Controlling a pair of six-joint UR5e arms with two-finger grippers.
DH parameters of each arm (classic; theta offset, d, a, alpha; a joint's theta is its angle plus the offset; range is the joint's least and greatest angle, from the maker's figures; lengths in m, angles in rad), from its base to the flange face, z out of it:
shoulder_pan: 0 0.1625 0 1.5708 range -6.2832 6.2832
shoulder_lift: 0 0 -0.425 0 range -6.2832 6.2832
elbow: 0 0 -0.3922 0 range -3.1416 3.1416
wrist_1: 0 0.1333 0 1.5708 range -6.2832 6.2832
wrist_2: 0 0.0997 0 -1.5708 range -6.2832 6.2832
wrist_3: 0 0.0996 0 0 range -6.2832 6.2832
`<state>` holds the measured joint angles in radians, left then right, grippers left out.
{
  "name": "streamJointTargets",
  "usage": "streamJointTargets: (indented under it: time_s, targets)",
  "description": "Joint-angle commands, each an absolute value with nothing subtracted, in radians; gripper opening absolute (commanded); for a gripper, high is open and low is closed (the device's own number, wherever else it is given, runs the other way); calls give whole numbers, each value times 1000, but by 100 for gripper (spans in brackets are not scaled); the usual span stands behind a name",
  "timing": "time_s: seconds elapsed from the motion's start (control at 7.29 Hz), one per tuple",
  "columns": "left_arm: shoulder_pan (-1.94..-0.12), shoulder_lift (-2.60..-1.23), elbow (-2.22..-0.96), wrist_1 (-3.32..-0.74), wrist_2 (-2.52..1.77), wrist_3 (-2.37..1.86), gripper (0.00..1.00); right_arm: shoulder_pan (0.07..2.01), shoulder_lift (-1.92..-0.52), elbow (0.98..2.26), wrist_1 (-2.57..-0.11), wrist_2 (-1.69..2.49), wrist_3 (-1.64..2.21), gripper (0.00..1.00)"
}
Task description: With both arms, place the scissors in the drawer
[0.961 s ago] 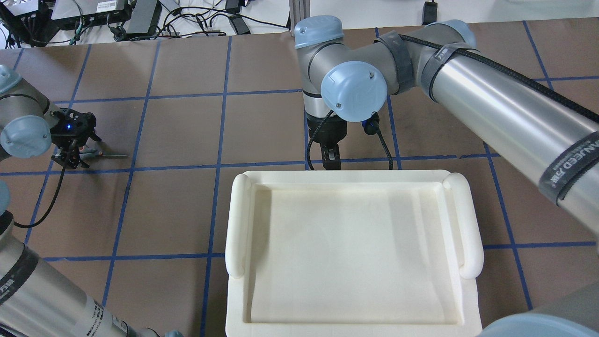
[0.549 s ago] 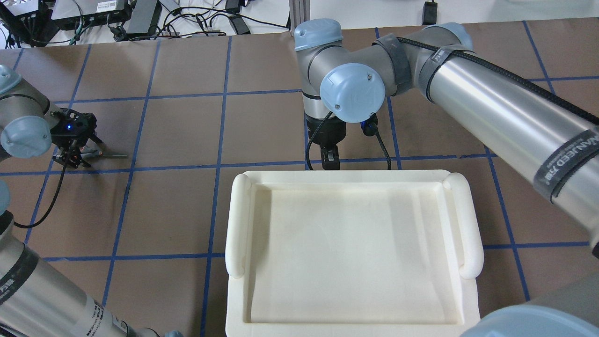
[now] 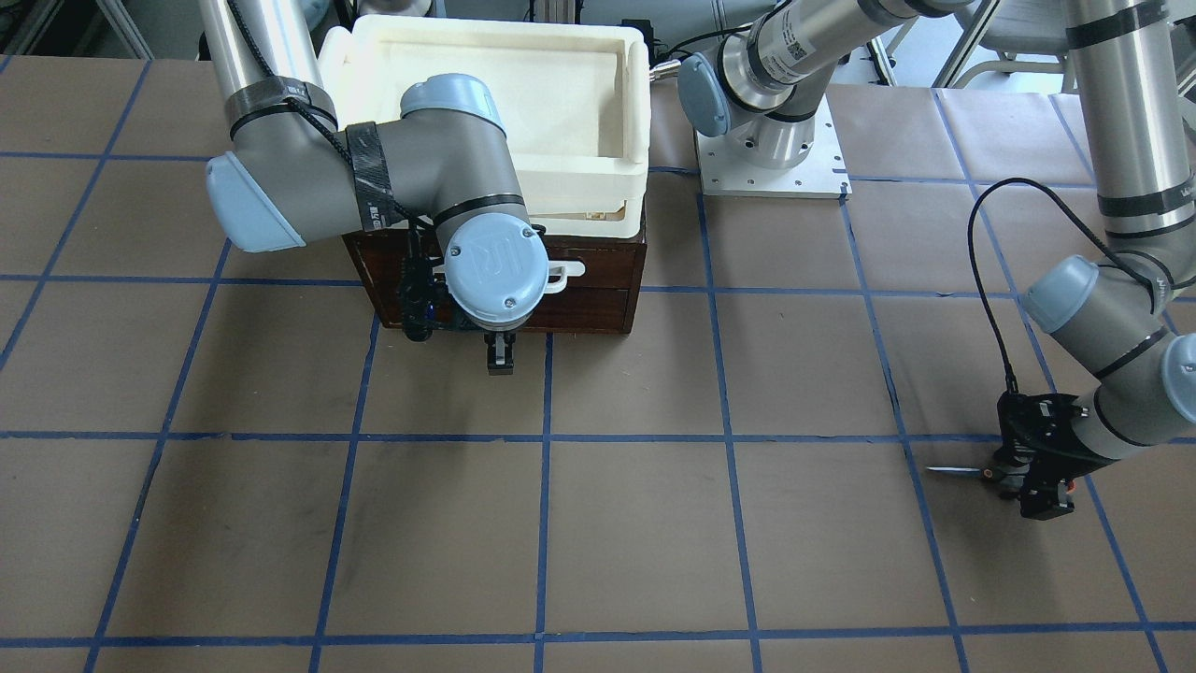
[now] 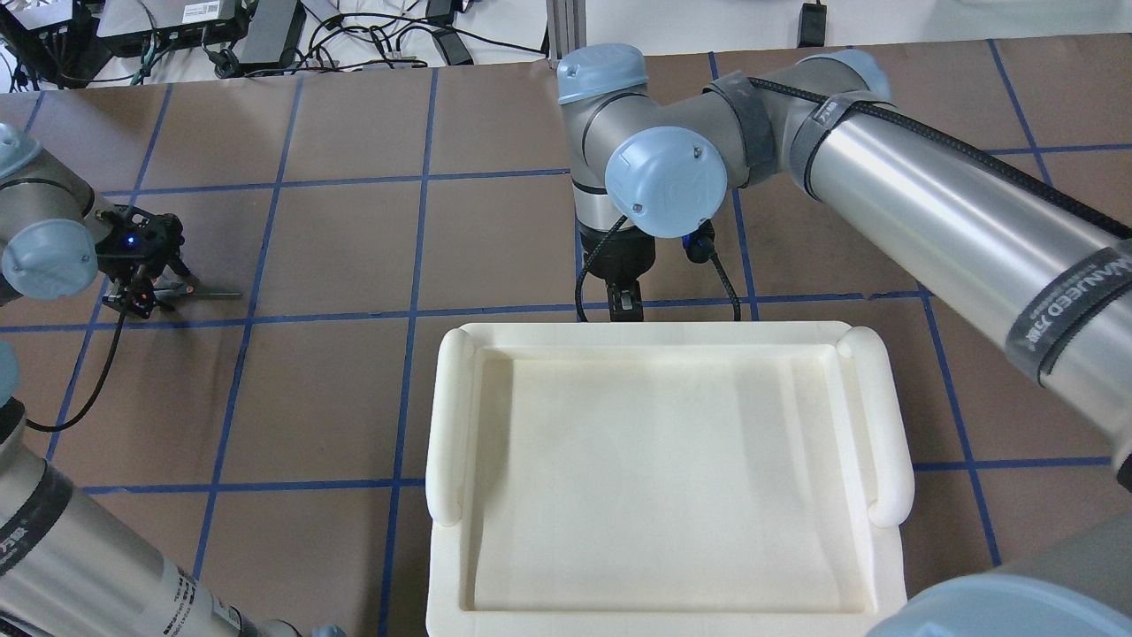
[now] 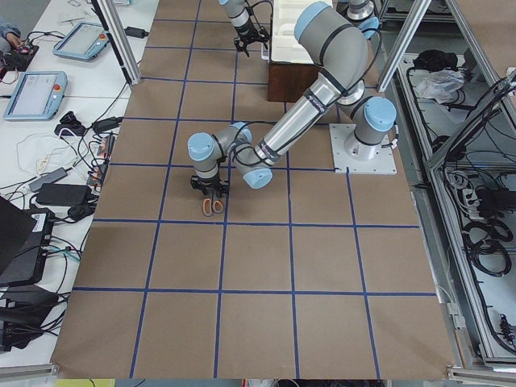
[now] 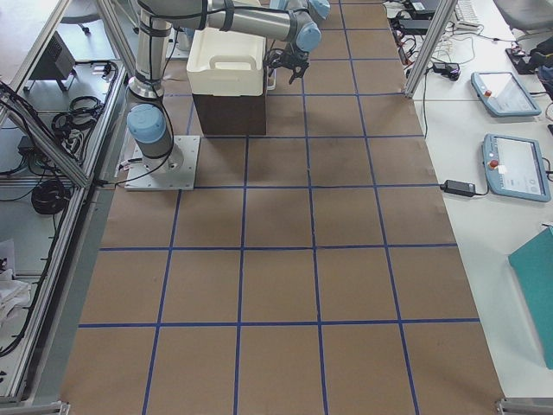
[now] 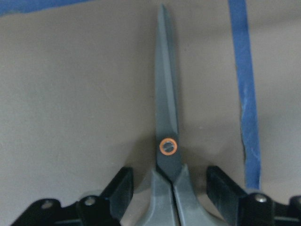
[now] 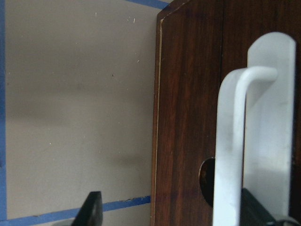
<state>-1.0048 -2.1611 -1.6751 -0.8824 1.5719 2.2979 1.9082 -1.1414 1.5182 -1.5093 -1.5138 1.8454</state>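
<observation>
The scissors [image 4: 208, 294] lie flat on the brown table at the left, silver blades pointing right; they also show in the front view [image 3: 953, 470]. My left gripper [image 4: 141, 299] is down over their handles. In the left wrist view the scissors [image 7: 167, 117] lie between the black fingers [image 7: 120, 188] with a small gap on each side, so the gripper is open. The drawer [image 3: 598, 271] in the dark wooden cabinet is shut. My right gripper [image 3: 500, 360] hangs just in front of it, open. In the right wrist view the white bar handle [image 8: 230, 141] stands between its fingers.
A cream-white foam tray [image 4: 663, 334] sits on top of the cabinet [image 6: 229, 112]. The right arm's elbow and cable hang over the cabinet's front. Blue tape lines grid the table. Cables and electronics lie beyond the far table edge.
The left gripper has settled slightly closer over the scissors' handles. The right arm's wrist and elbow have shifted a little; its gripper stays in front of the drawer.
</observation>
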Motion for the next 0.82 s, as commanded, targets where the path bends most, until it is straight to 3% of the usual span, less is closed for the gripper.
streamJointTargets:
  time_s: [0.0, 0.41, 0.69]
  targets:
    - [-1005, -2158, -1675, -881, 1569, 2296, 53, 1908, -1141, 1534, -1509, -1513, 1845, 100]
    - [-1005, -2145, -1675, -882, 1568, 2281, 38, 1908, -1141, 1539, -1584, -1523, 1829, 100]
    - [-1006, -2141, -1675, -882, 1568, 2280, 34, 1908, -1141, 1534, -1631, -1528, 1824, 100]
